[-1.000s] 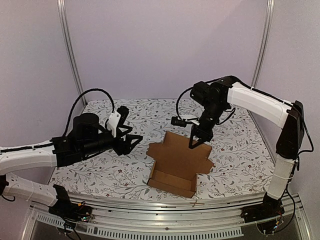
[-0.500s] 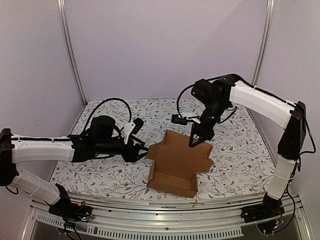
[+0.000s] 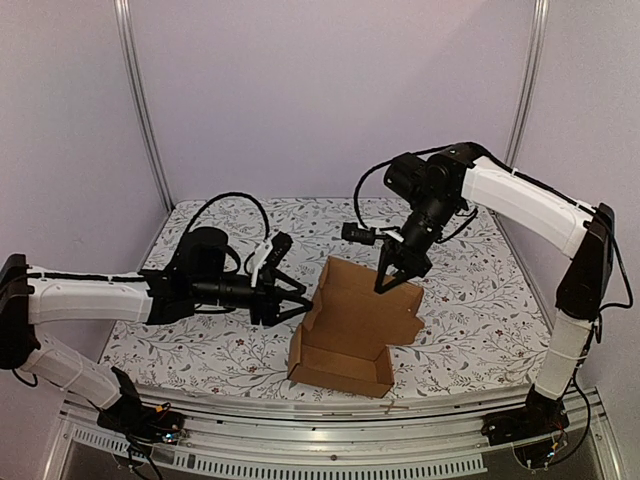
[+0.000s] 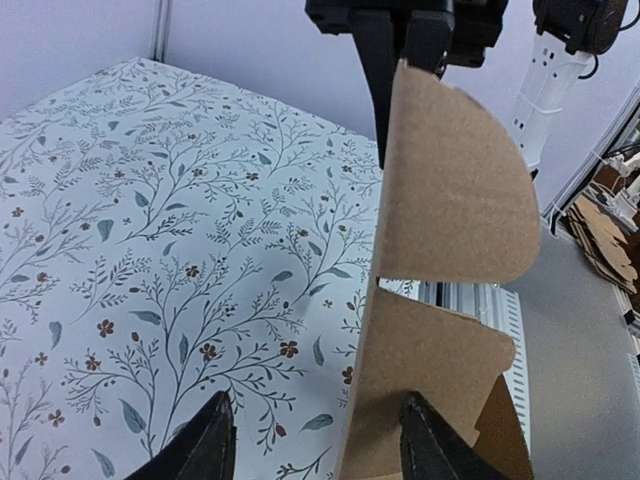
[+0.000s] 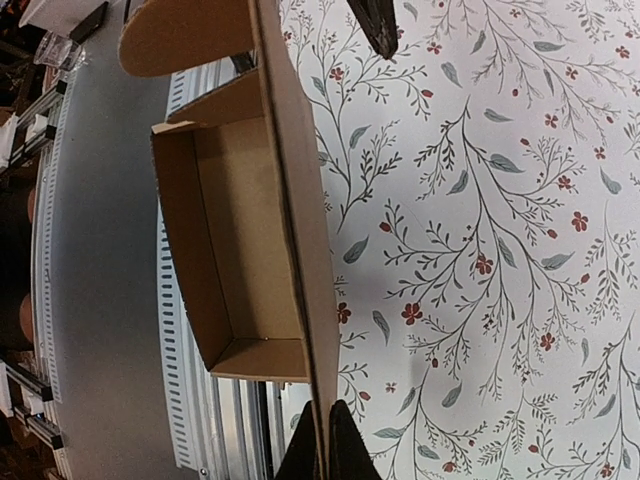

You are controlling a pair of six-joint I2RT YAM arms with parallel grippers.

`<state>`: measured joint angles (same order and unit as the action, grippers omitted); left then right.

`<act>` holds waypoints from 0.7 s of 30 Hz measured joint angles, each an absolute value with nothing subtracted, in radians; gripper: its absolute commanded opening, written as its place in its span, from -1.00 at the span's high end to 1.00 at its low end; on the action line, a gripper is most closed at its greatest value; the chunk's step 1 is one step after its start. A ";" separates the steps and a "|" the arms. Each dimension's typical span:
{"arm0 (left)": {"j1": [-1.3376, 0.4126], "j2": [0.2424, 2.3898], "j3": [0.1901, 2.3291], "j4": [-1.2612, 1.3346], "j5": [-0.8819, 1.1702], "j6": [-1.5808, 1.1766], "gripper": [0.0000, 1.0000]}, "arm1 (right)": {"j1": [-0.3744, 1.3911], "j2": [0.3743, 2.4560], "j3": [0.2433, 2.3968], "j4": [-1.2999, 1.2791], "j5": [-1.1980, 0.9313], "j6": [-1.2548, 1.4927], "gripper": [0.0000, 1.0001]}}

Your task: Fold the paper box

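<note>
At lower centre of the overhead view, locate the paper box (image 3: 345, 335) on the floral table (image 3: 470, 290): plain brown cardboard, tray portion formed with its open side up, lid panel raised toward the upper right. At the lid's top edge, note the right gripper (image 3: 392, 280), closed and pinching that edge. Confirm at bottom centre of the right wrist view: fingertips (image 5: 345, 460) pressed together on the thin panel edge, tray interior at the left of the frame. Immediately left of the box in the overhead view, note the left gripper (image 3: 296, 305), reaching in level from the left. See its fingers (image 4: 205, 450) spread apart along the bottom of the left wrist view, jaws open, with the edge of a rounded side flap standing between them. Contact between flap and the finger at lower centre-right: cannot tell.
</note>
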<state>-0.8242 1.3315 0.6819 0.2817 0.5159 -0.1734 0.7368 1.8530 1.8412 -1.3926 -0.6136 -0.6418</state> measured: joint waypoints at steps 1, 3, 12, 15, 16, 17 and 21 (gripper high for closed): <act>-0.824 1.333 0.682 0.287 0.532 -0.173 -0.03 | 0.739 1.852 1.841 -1.393 -0.621 -0.656 1.00; -0.824 1.343 0.685 0.292 0.562 -0.175 0.09 | 0.744 1.850 1.841 -1.398 -0.629 -0.680 1.00; -0.825 1.393 0.720 0.295 0.702 -0.176 0.46 | 0.755 1.839 1.845 -1.424 -0.640 -0.749 1.00; -0.828 1.396 0.722 0.295 0.735 -0.174 0.30 | 0.759 1.838 1.852 -1.428 -0.645 -0.763 1.00; -0.831 1.397 0.723 0.295 0.745 -0.173 0.30 | 0.762 1.838 1.856 -1.429 -0.648 -0.767 1.00; -0.834 1.397 0.724 0.295 0.752 -0.171 0.34 | 0.765 1.838 1.860 -1.430 -0.652 -0.772 1.00; -0.853 1.406 0.740 0.290 0.776 -0.162 0.51 | 0.775 1.837 1.872 -1.428 -0.665 -0.786 1.00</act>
<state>-0.8528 1.4055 0.7403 0.2897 0.7765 -0.1623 0.7746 1.8374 1.8717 -1.4281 -0.6651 -0.7864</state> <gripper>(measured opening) 0.292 0.005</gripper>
